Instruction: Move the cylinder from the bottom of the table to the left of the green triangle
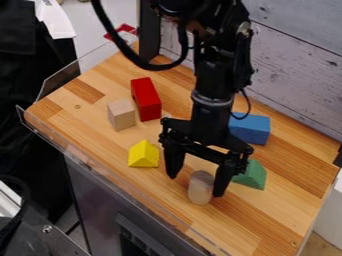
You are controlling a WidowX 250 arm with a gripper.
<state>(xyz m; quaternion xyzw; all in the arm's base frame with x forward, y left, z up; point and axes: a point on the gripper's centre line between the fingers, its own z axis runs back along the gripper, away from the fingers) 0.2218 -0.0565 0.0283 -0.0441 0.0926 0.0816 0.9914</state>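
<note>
The black arm is coming in from the top edge of the view, and its gripper is hanging fingers-down over the near part of the table. The fingers are standing spread apart, one on each side of the cylinder, and are not clamping it. A gap is showing between the cylinder and the finger on the view's left; the other finger is standing close against it in the view, and I cannot tell whether they are touching.

The cylinder is standing upright, a little toward the near edge from the green triangle and to its left as seen in the view. The green triangle is sitting just beyond that closer finger, which is partly covering it. The blue block is lying behind the green triangle. The yellow triangle is resting left of the gripper. Farther back, the wooden block is standing just beside the red block.
</note>
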